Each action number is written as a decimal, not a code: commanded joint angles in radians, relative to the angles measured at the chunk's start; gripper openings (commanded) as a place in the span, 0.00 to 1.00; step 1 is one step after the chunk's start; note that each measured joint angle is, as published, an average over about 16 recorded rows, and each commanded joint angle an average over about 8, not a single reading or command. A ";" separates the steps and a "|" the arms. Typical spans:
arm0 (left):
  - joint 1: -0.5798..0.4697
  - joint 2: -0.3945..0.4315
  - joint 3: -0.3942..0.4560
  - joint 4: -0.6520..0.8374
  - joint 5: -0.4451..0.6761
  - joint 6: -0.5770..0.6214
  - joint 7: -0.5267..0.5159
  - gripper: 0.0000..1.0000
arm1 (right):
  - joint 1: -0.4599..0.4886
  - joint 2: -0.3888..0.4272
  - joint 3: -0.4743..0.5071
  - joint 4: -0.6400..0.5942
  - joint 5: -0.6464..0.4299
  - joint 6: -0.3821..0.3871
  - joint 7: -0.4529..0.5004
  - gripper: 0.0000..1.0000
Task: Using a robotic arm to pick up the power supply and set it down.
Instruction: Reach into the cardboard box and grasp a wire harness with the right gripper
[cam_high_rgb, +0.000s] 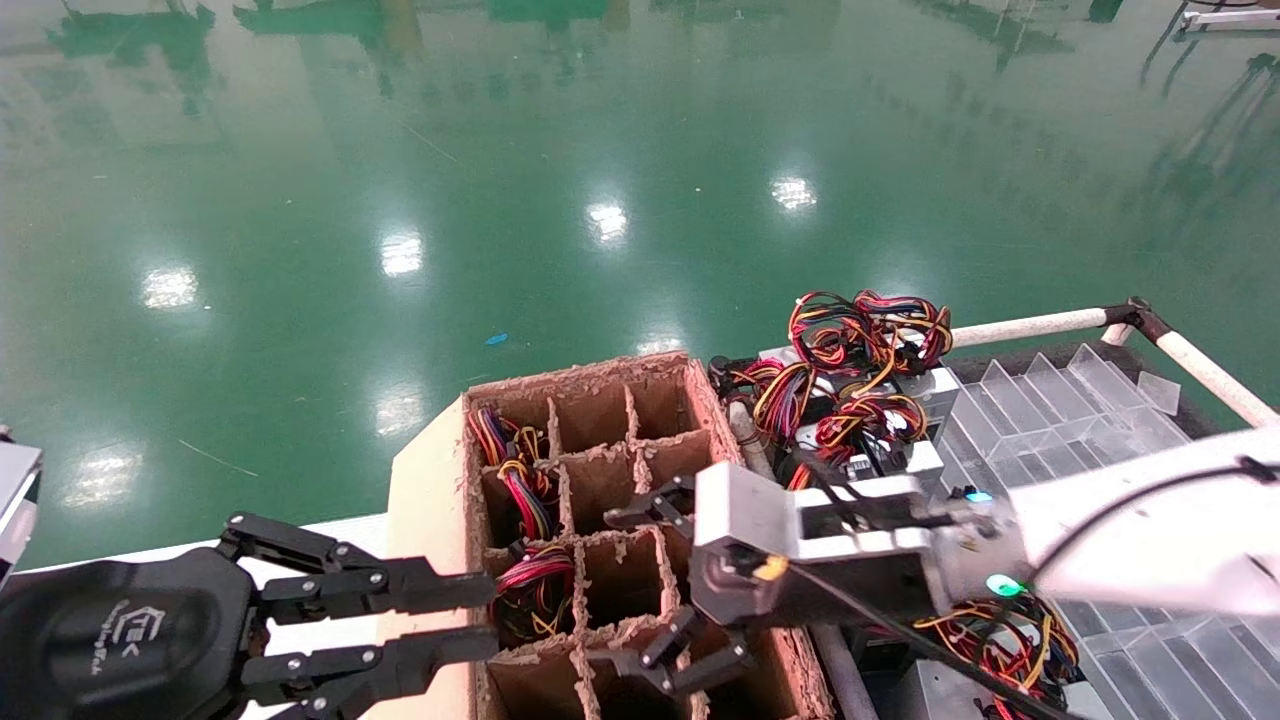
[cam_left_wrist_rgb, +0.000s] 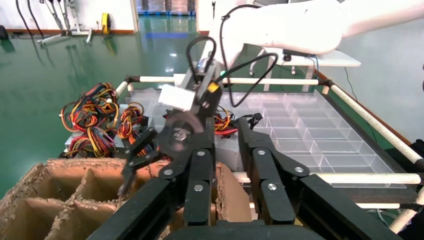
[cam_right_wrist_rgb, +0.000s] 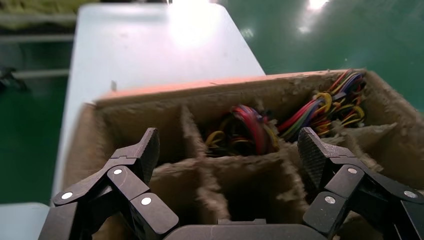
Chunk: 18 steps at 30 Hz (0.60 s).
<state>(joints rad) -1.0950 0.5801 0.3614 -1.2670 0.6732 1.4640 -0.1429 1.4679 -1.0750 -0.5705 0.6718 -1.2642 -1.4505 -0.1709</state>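
Two grippers: the right gripper (cam_high_rgb: 655, 590) hangs empty over the cardboard box (cam_high_rgb: 610, 450); the left gripper (cam_high_rgb: 470, 620) waits beside it.

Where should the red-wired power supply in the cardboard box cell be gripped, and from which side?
Likely from above: the dividers of the cardboard box wall the power supply in on every side. Its metal body is hidden beneath the wires, so that bundle is what the open jaws of the right gripper could reach.
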 joint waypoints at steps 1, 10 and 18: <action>0.000 0.000 0.000 0.000 0.000 0.000 0.000 0.00 | 0.031 -0.034 -0.020 -0.043 -0.038 0.009 -0.039 0.62; 0.000 0.000 0.000 0.000 0.000 0.000 0.000 0.00 | 0.117 -0.154 -0.067 -0.224 -0.113 0.024 -0.171 0.00; 0.000 0.000 0.000 0.000 0.000 0.000 0.000 0.00 | 0.171 -0.227 -0.095 -0.324 -0.168 0.089 -0.292 0.00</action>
<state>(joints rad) -1.0951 0.5800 0.3616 -1.2670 0.6730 1.4639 -0.1428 1.6359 -1.2981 -0.6637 0.3510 -1.4265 -1.3688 -0.4507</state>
